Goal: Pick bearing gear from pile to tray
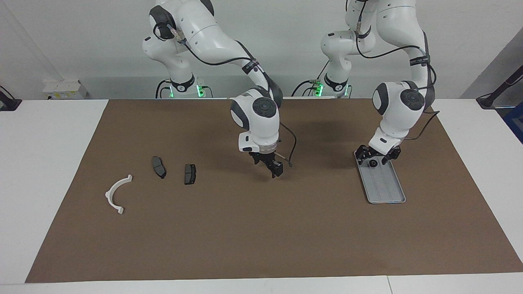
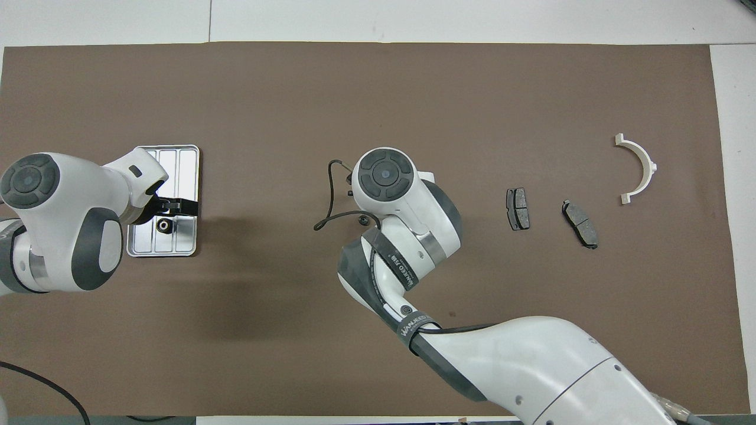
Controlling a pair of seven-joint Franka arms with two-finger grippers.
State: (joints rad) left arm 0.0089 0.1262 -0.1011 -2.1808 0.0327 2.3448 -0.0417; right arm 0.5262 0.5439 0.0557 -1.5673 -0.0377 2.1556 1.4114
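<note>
The small black round bearing gear (image 1: 372, 163) (image 2: 163, 224) lies on the floor of the silver tray (image 1: 386, 188) (image 2: 177, 162), at its end nearer the robots. Just over it my left gripper (image 1: 376, 156) (image 2: 168, 208) hangs open, touching nothing. The pile lies toward the right arm's end: a white arc bracket (image 1: 116, 192) (image 2: 641, 168) and two dark grey pads (image 1: 158, 166) (image 1: 190, 174) (image 2: 518, 208) (image 2: 580, 223). Over the middle of the mat my right gripper (image 1: 267, 164) hangs open and empty; in the overhead view its wrist hides it.
A brown mat (image 1: 261, 228) covers the table, with white tabletop around it. A thin black cable (image 1: 291, 151) loops beside the right wrist. The tray stands alone toward the left arm's end.
</note>
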